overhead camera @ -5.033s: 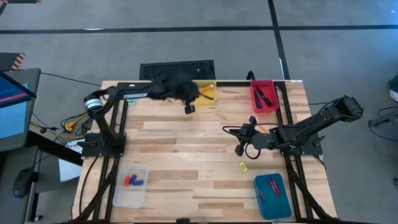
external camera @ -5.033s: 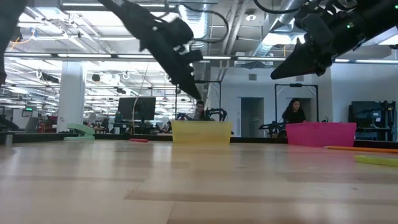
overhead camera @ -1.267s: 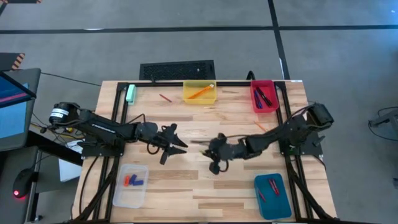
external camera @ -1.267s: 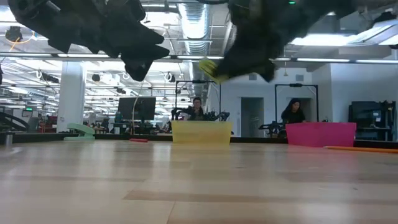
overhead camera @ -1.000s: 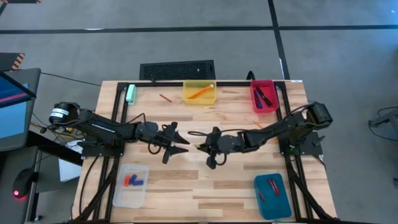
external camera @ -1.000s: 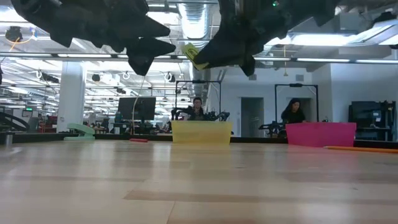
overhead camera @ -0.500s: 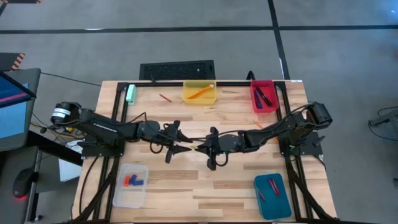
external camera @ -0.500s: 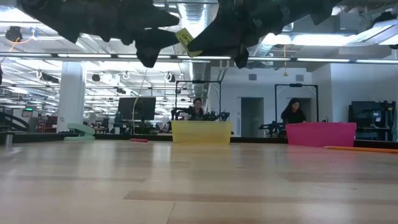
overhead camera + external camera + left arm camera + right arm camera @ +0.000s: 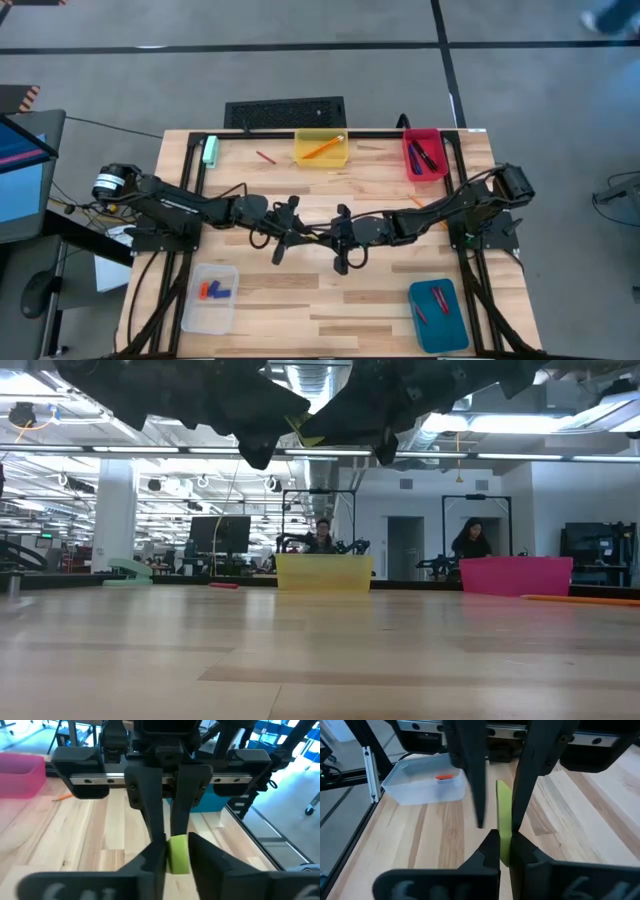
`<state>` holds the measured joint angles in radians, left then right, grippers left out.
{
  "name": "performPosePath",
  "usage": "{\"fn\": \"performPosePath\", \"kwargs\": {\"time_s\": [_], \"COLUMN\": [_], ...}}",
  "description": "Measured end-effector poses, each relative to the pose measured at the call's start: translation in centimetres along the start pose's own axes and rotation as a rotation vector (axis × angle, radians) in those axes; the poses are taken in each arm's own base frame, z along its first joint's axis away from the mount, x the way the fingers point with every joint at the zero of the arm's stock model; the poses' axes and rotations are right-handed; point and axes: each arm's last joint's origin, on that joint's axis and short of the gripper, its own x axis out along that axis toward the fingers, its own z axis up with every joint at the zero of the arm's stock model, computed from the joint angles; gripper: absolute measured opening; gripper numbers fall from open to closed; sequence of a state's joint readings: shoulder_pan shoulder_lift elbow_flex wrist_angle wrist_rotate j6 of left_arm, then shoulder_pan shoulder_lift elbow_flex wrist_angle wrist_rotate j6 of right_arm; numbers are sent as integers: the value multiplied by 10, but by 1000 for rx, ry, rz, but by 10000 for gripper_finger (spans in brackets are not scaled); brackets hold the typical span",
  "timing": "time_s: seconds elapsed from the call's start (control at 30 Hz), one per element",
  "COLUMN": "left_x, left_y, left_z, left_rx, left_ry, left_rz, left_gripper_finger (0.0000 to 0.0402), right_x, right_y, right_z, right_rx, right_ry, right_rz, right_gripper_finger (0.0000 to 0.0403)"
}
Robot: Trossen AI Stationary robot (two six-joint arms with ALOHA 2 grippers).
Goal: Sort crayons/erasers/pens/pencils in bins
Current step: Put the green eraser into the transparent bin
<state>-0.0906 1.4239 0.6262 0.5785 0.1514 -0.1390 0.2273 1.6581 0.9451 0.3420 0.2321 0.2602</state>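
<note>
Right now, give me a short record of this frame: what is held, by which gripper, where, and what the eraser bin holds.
held item: yellow eraser
right gripper: shut on the eraser
left gripper: open, fingers either side of the eraser, a gap on one side
place: mid-table, in the air, grippers facing each other
stage: handover, right to left, not yet done
clear bin: blue and red-orange erasers inside
</note>
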Motion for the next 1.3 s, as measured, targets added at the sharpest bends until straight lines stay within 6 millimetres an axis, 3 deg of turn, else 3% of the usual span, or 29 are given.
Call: {"fn": "performPosePath", "kwargs": {"time_s": [0.13,0.23,0.43,0.6,0.73,0.9,1.13,1.2,1.3], "left_x": [0,0,-6,-22,-37,-48,-68,-76,-86], "left_y": [0,0,1,-5,-16,-39,-64,-70,-81], "left_z": [0,1,2,9,20,36,42,40,35], "left_rx": [4,10,13,11,1,7,-80,-159,-274], "left_ry": [-5,-9,19,73,176,348,666,762,890], "left_rz": [1,8,80,128,148,171,153,149,134], "left_gripper_finger": [24,10,12,10,10,10,10,10,10], "right_x": [0,0,-1,-2,-4,-1,11,16,16], "right_y": [0,0,2,1,4,21,39,42,43], "right_z": [0,0,-4,-11,-19,-27,-64,-72,-76], "right_rx": [-7,9,10,18,45,67,19,13,3], "right_ry": [-1,-1,29,89,154,82,107,105,121], "right_rz": [1,1,-26,-69,-83,-117,-66,-56,-60], "right_gripper_finger": [22,38,122,203,226,174,25,8,17]}}
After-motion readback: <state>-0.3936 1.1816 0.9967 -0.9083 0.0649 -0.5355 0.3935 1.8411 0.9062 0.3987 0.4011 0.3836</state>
